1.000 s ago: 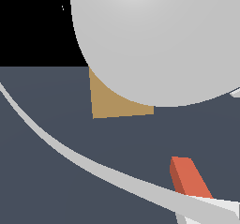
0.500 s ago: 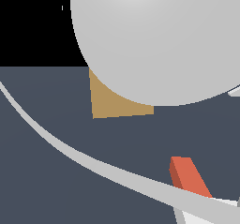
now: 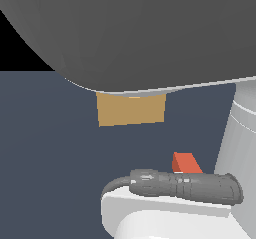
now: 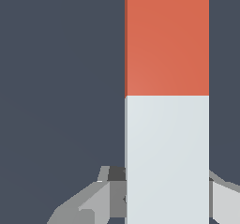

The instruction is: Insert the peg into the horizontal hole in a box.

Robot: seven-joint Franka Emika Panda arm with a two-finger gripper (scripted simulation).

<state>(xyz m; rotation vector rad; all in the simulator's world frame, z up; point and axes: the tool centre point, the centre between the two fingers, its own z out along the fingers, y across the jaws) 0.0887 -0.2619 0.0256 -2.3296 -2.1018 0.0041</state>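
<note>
Orange-red and pale grey-white, the peg (image 4: 167, 101) fills the wrist view w/ the claw (image 4: 164, 195) closed on its pale end, grey fingers (image 4: 105, 197) pressed to both sides. In the exterior view only the peg's orange tip (image 3: 186, 163) shows, at approx. 4 o'clock from the tan box (image 3: 131, 109), well apart from it. Box sits on the dark tabletop (image 3: 50, 148), top hidden by the arm (image 3: 130, 33). Hole can't be made out.

Bare simulated scene, flat grey floor (image 3: 50, 158)
</note>
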